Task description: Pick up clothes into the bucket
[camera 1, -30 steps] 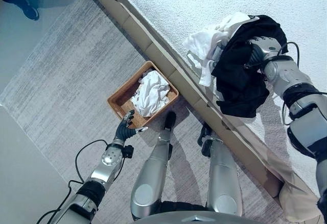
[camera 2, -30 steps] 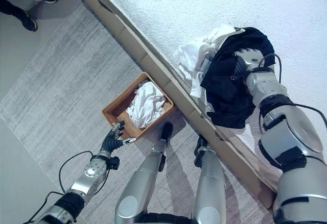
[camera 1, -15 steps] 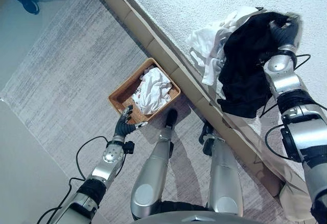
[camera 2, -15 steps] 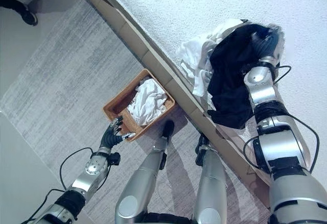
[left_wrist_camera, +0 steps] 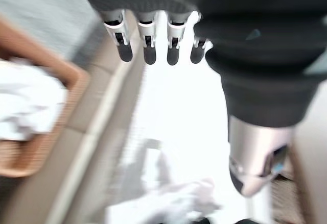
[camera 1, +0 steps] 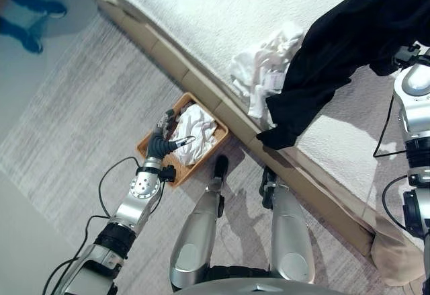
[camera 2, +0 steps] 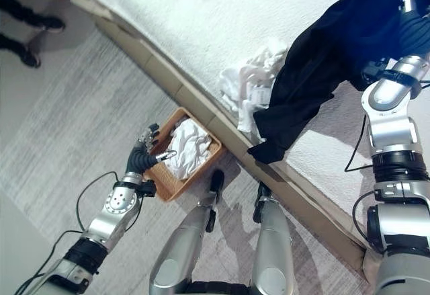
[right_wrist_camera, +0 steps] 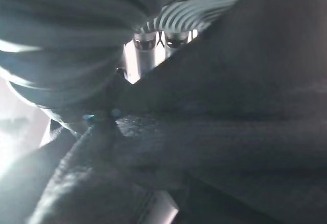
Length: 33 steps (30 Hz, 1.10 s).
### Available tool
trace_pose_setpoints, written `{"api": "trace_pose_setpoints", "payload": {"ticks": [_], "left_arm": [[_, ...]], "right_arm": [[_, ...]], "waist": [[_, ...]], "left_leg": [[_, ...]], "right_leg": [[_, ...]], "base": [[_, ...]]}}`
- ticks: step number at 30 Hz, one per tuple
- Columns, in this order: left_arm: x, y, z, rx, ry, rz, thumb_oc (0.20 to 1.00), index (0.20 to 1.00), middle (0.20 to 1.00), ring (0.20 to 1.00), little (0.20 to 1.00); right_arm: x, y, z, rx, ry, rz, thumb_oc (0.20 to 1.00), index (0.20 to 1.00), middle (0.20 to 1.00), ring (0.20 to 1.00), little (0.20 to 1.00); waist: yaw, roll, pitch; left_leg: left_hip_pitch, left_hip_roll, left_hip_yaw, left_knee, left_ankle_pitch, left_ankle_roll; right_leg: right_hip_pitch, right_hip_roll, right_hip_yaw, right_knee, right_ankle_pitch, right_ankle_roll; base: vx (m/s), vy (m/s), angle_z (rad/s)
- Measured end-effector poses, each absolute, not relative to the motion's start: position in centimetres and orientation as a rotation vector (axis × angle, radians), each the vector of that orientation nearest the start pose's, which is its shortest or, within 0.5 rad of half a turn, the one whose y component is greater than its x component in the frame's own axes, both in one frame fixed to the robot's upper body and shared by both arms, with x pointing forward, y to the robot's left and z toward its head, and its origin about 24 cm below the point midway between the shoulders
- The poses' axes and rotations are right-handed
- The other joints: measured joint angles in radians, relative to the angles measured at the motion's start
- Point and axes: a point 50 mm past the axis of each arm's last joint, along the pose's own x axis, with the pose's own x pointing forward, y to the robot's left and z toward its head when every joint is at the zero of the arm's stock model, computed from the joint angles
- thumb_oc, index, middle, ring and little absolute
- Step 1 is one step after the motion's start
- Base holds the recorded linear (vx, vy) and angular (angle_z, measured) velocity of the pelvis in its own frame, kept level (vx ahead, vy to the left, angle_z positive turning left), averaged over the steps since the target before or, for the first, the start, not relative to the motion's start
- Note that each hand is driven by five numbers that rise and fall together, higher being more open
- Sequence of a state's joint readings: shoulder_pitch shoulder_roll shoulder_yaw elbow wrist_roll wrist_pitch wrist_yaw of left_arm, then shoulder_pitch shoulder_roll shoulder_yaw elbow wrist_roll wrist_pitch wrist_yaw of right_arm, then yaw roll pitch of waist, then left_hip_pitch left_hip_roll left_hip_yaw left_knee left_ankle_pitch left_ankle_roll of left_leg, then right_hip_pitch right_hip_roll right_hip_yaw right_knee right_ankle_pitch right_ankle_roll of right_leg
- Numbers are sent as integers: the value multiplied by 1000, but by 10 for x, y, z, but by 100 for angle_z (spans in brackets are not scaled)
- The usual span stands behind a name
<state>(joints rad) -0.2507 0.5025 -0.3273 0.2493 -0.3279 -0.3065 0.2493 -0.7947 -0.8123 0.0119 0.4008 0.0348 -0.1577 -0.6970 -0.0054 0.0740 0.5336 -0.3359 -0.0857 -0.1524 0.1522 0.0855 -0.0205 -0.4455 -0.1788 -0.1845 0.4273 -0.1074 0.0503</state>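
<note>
Robot's right hand lifts a black garment above a white bed, with a wicker basket on the floor beside the bed.

The right hand [camera 2: 406, 14] is raised over the bed [camera 1: 201, 19] with the black garment [camera 1: 336, 53] draped over it; its fingers are closed on the cloth, gripping it. The garment hangs down to the bed's edge, its top cut off by the frame. White clothes [camera 1: 265, 66] lie crumpled on the bed just beside it. The basket [camera 1: 149, 146] sits against the bed's base, holding a white cloth [camera 1: 195, 134]. The left hand [camera 1: 161, 140] hovers over the basket's rim, fingers relaxed, holding nothing. A person's shoes [camera 1: 37, 29] stand well apart from the bed.
</note>
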Motion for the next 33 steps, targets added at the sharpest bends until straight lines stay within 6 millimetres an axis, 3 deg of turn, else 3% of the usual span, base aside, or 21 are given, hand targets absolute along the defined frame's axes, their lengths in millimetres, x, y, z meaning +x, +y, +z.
{"api": "trace_pose_setpoints", "payload": {"ticks": [3, 8, 10, 12, 14, 17, 24, 29, 33], "left_arm": [[299, 187, 99, 187, -297, -45, 1000, 1000, 1000, 1000, 1000], [308, 174, 152, 210, -480, -136, 1000, 1000, 1000, 1000, 1000], [316, 157, 185, 241, -579, -220, 1000, 1000, 1000, 1000, 1000], [318, 144, 195, 260, -611, -276, 1000, 1000, 1000, 1000, 1000], [323, 124, 192, 273, -594, -348, 1000, 1000, 1000, 1000, 1000], [328, 103, 188, 265, -563, -407, 1000, 1000, 1000, 1000, 1000], [340, 75, 179, 290, -482, -493, 1000, 1000, 1000, 1000, 1000], [339, 54, 169, 247, -403, -599, 1000, 1000, 1000, 1000, 1000], [338, 44, 159, 221, -324, -668, 1000, 1000, 1000, 1000, 1000]], "right_arm": [[316, -291, 302, -481, -847, -738, 200, 200, 200, 200, 200], [322, -258, 291, -594, -778, -345, 200, 200, 200, 200, 200], [320, -245, 294, -690, -723, -118, 200, 200, 200, 200, 200], [319, -237, 294, -734, -702, -28, 200, 200, 200, 200, 200], [325, -222, 287, -734, -643, 108, 200, 200, 200, 200, 200], [323, -199, 282, -725, -625, 271, 200, 200, 200, 200, 200], [319, -158, 269, -668, -584, 519, 200, 200, 200, 200, 200], [314, -145, 267, -600, -581, 599, 200, 200, 200, 200, 200], [313, -145, 261, -587, -549, 614, 200, 200, 200, 200, 200]], "waist": [[-34, -6, -1], [-68, -37, -44], [-92, -58, -69], [-102, -69, -98], [-118, -78, -154], [-124, -82, -185], [-124, -82, -257], [-128, -77, -304], [-140, -72, -337]], "left_leg": [[28, 5, 27, -5, -13, 7], [138, 26, 82, -25, -38, 1], [185, 33, 100, -38, -44, 3], [203, 36, 111, -40, -51, 1], [233, 49, 136, -47, -63, -7], [296, 63, 159, -70, -70, -17], [357, 89, 191, -97, -77, -27], [386, 98, 203, -108, -78, -28], [396, 96, 201, -113, -79, -29]], "right_leg": [[20, 11, 27, -16, 4, 5], [116, 40, 73, -70, 17, 11], [159, 55, 93, -89, 30, 8], [171, 56, 99, -97, 31, 9], [204, 74, 118, -127, 36, 9], [256, 90, 137, -157, 40, 10], [307, 121, 160, -196, 43, 9], [333, 129, 165, -207, 39, 7], [344, 126, 161, -209, 36, 3]], "base": [[122, 54, -30], [102, 26, -38], [99, 16, -26], [59, 9, -25], [86, -5, -34], [67, -18, -31], [50, -26, -15], [50, -17, -5], [36, -18, 3]]}}
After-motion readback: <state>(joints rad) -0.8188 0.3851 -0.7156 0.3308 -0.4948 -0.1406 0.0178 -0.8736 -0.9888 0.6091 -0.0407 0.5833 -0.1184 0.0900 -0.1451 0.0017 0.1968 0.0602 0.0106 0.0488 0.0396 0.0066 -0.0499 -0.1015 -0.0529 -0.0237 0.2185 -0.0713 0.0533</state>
